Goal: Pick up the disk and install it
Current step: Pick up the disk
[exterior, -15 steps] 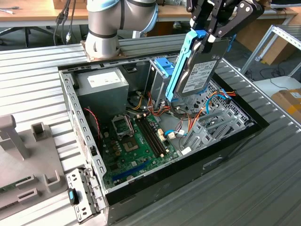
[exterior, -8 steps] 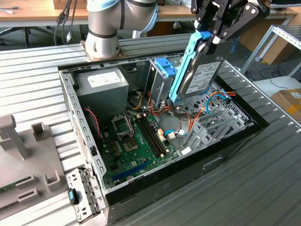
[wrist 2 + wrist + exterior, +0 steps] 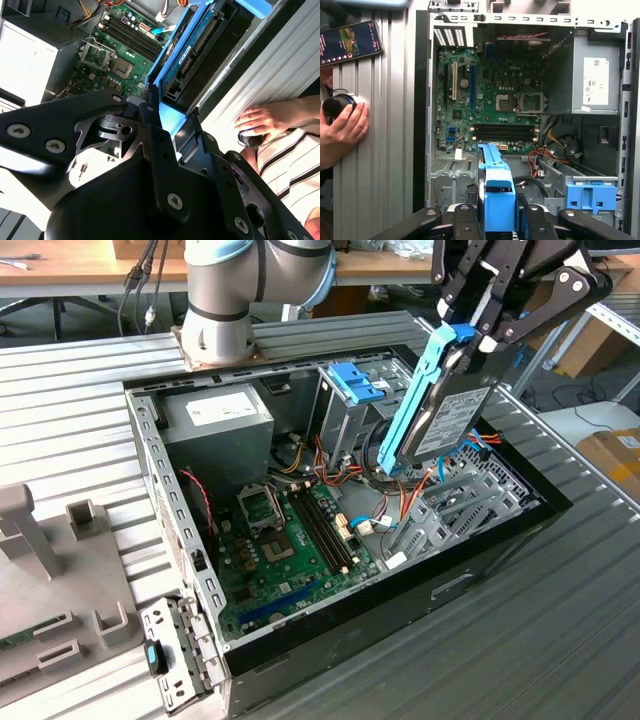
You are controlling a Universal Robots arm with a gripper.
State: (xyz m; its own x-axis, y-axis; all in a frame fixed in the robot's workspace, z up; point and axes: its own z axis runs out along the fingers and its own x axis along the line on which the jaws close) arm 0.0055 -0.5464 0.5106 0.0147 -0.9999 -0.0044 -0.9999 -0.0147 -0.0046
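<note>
The disk [image 3: 445, 410], a grey drive in a bright blue carrier frame, hangs tilted on edge above the open computer case [image 3: 480, 550], over the drive-bay side at the exterior view's right. My gripper [image 3: 470, 335] is shut on its upper end. In the second wrist view the disk [image 3: 200, 50] shows its connector edge between the black fingers [image 3: 160, 145]. In the first wrist view the blue carrier end of the disk [image 3: 498, 200] sits clamped between the fingers [image 3: 462, 220], above the case interior.
Inside the case lie the green motherboard [image 3: 290, 540], a grey power supply [image 3: 220, 425], a blue-tabbed drive cage [image 3: 355, 390] and loose orange and red cables [image 3: 420, 490]. A person's hand [image 3: 342, 127] rests on the ribbed table beside the case, near a phone [image 3: 350, 42]. A grey fixture [image 3: 60, 590] stands at the exterior view's left.
</note>
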